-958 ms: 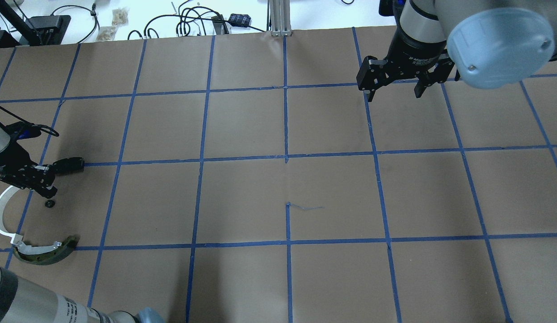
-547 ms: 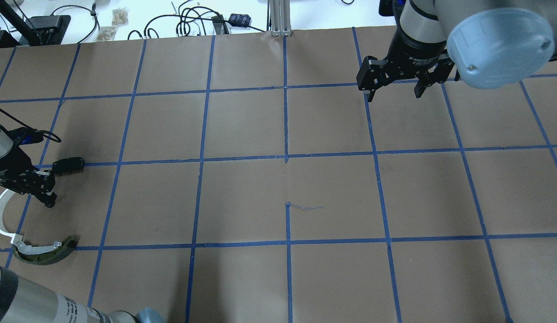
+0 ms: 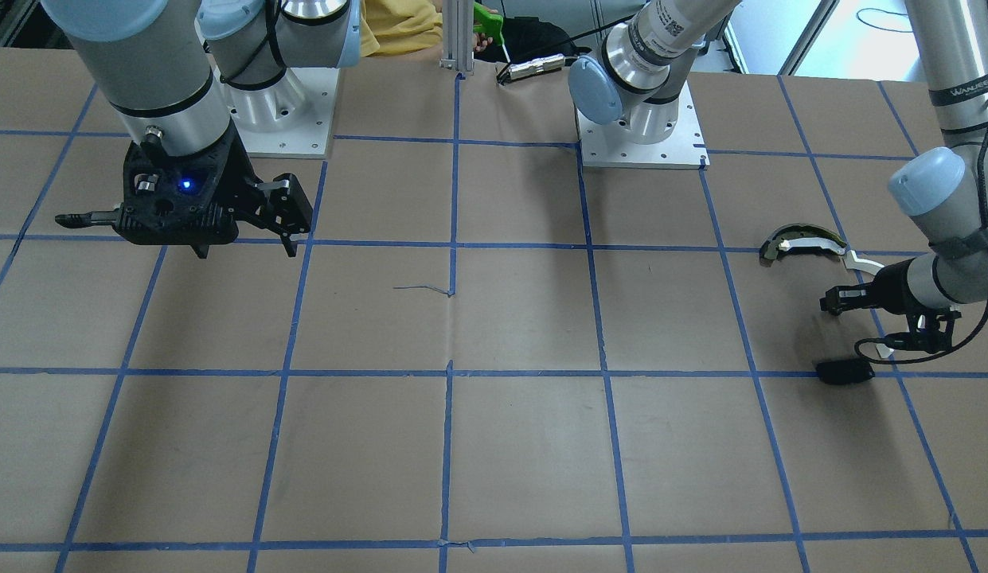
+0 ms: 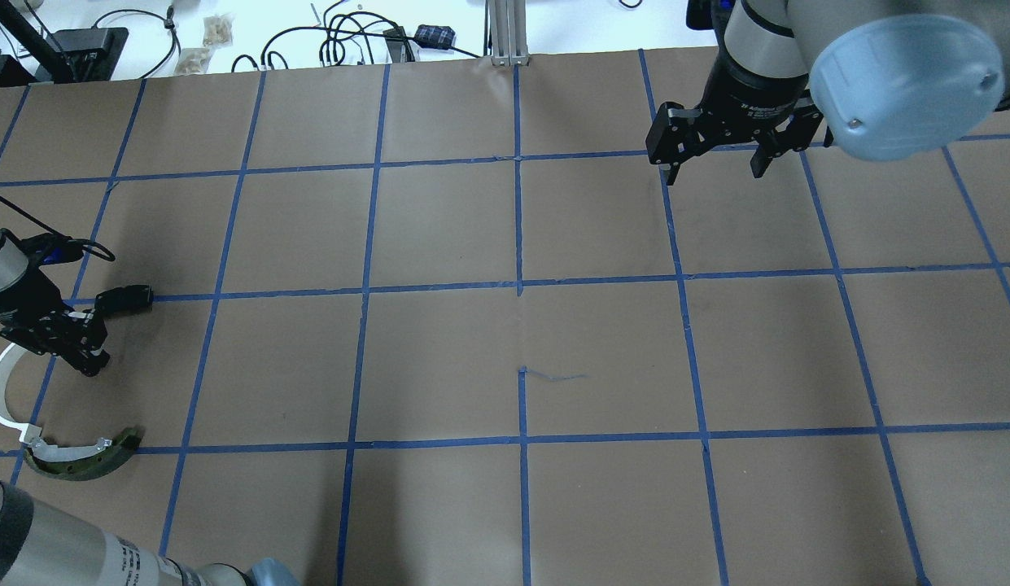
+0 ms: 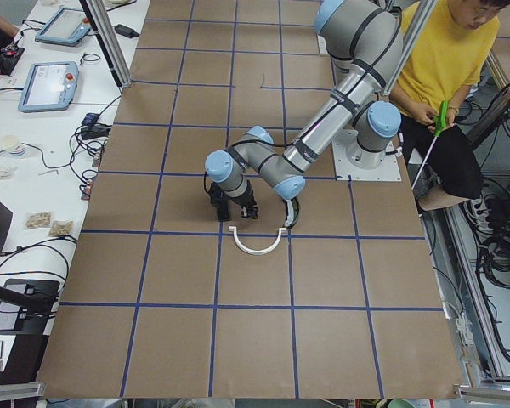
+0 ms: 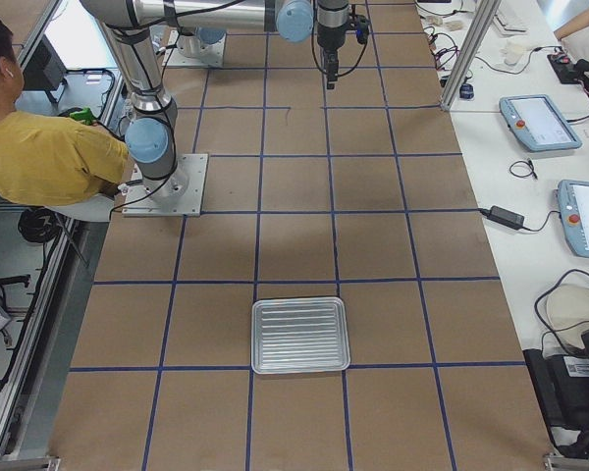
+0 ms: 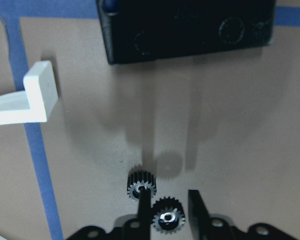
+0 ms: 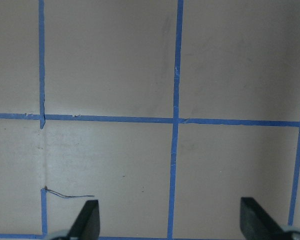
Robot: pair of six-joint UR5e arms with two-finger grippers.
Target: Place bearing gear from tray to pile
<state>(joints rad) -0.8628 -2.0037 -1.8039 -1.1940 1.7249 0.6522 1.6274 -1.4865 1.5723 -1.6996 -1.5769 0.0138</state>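
left claw (image 7: 168, 193) open | bearing gear (image 7: 167, 218) between its jaws | right claw (image 8: 168, 201) open

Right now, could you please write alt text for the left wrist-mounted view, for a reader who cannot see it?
A small black gear sits between the fingers of the left claw, a second gear on the brown table just beyond one finger. Farther off lie a white strip end and a flat black piece.

Silver tubes (image 3: 167, 103), pale blue joint caps (image 4: 911, 81), black right gripper (image 3: 245, 250), perhaps blue LED (image 3: 183, 185)
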